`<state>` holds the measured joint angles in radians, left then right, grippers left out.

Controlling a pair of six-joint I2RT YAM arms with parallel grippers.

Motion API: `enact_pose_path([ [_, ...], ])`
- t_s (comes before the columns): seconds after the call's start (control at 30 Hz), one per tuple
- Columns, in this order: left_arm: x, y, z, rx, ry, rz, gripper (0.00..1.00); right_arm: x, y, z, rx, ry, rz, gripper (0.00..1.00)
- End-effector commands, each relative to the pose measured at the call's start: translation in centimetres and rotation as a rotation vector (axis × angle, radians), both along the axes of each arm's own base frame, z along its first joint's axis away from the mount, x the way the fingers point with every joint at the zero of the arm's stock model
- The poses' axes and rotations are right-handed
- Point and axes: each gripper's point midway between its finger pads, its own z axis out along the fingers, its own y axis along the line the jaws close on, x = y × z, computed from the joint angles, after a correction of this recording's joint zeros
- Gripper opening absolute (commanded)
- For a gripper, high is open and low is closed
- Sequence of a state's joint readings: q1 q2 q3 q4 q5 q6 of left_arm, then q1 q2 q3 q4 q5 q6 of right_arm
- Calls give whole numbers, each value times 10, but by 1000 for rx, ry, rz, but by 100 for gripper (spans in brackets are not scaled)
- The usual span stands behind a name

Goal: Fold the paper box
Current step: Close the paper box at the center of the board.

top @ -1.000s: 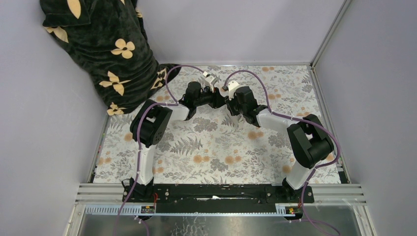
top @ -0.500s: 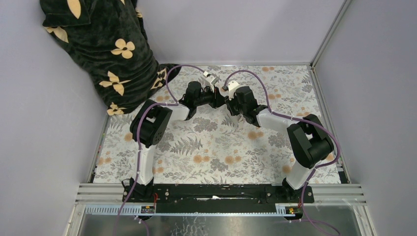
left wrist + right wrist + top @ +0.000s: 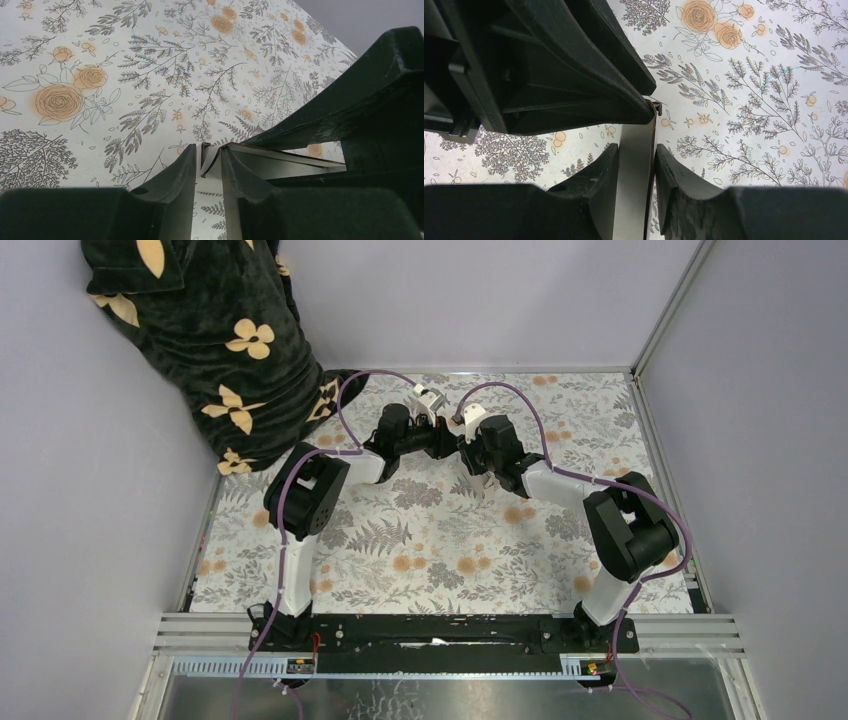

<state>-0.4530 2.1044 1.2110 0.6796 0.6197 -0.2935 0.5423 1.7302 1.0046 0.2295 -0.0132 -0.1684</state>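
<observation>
The paper box (image 3: 280,167) hung over the floral cloth (image 3: 100,75), bridging both arms; the left gripper (image 3: 207,155) pinched its folded corner; the right gripper (image 3: 638,150) clamped the adjoining panel, long axis along its fingers.

paper box (image 3: 634,165): thin white card, matt | left gripper (image 3: 209,149): matt black plastic | table cover (image 3: 450,540): smooth floral print | cloth (image 3: 200,330), upper left: plush black

No legible text, no labels, no numbers (any view)
</observation>
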Motion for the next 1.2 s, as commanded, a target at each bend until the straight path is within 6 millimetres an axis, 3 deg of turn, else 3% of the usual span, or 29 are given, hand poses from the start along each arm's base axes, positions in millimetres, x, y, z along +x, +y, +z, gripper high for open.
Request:
enact_pose_path([
  [0.0,10,-3,43,-29,-121,13,31,-10,5,-16,-5,72,36,17],
  [0.5,13,-2,48,-29,-134,26,33,-10,5,-16,-9,76,42,17],
  [0.63,12,-2,47,-26,-139,21,20,-10,5,-16,-9,77,42,17],
  [0.8,13,1,43,-18,-131,39,13,-9,4,-13,-13,71,36,17],
  [1.17,4,6,43,-13,-123,64,13,-8,5,-11,-8,73,32,17],
])
